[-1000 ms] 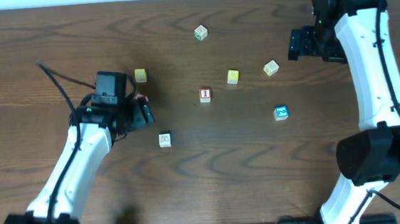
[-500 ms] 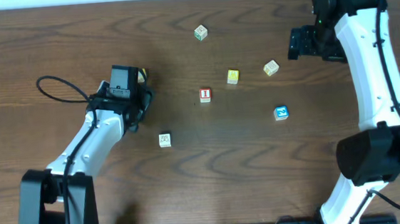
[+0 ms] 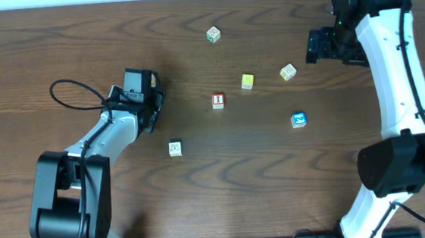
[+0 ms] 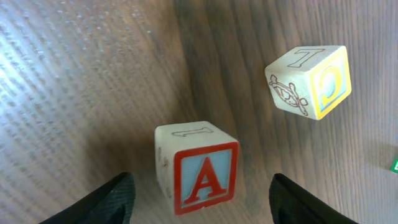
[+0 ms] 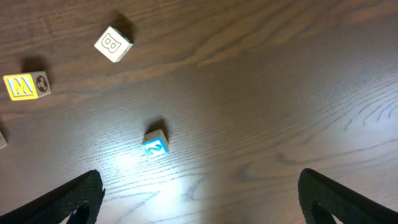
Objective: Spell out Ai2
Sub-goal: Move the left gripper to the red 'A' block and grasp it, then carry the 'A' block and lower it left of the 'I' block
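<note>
A dark wood-grain table (image 3: pixel 54 40) carries scattered small cubes. At the left, the left gripper (image 4: pixel 200 186) hangs low over it with its fingers spread. The A cube (image 4: pixel 198 167) stands between them, touching neither, its red letter facing the wrist camera. A yellow cube (image 4: pixel 309 81) lies near it, farther out and to the right. Nearer the front edge sits a pale cube (image 3: pixel 174 148). Around the middle lies the I cube (image 3: pixel 217 100), and right of it, somewhat nearer, the blue 2 cube (image 3: pixel 298 120). At the far right, the right gripper (image 5: pixel 199 199) hovers high, fingers wide apart, holding nothing.
</note>
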